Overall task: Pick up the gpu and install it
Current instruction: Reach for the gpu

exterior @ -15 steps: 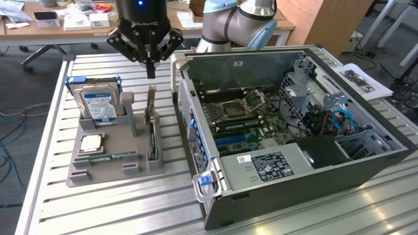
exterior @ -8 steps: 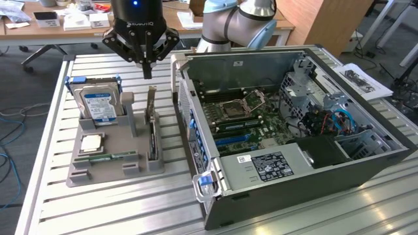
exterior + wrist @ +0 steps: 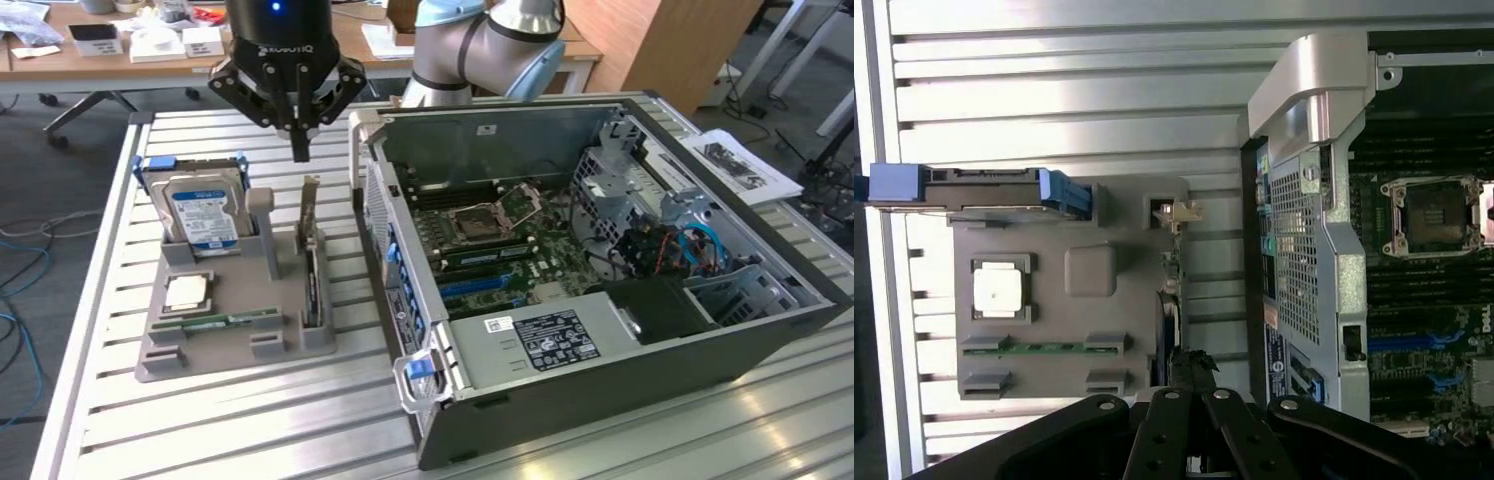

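Hovering gripper (image 3: 300,150) above gpu (image 3: 311,275), jaws pinched together, holding nothing. Standing on edge in slot of grey holder (image 3: 220,345), gpu sits beside open computer case (image 3: 694,350). Judged light, stiff, fragile: grasp bare top edge near metal bracket, avoid squeezing components.

The brand ROBOTIQ stands in pale letters on the hand's (image 3: 302,150) black body (labels on the hard drive (image 3: 200,215) and power supply (image 3: 554,335) are unreadable).
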### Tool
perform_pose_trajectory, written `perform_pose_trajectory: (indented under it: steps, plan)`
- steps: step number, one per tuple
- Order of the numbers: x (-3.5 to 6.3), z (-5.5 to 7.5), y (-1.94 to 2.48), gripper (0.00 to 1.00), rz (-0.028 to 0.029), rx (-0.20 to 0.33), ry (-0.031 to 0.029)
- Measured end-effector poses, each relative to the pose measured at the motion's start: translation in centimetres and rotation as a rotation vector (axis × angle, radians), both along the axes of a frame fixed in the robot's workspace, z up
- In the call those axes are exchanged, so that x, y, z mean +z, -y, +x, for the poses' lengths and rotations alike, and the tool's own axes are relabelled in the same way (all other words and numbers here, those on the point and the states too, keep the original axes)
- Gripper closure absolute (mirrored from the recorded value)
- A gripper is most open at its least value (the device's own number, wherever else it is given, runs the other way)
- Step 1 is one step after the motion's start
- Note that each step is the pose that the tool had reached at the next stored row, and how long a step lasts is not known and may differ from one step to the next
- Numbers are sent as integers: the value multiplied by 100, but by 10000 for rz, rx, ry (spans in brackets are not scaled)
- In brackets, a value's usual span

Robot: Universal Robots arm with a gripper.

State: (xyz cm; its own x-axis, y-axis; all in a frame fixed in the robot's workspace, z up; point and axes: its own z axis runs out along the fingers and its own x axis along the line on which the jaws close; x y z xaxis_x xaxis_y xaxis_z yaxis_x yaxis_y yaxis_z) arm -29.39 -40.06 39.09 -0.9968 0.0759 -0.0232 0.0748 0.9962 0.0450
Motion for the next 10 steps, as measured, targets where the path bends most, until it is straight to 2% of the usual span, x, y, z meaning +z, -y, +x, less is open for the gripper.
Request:
perform_pose_trajectory:
  steps: [10]
  plan:
    - [-1, -53, 128, 89, -9, 0, 1]
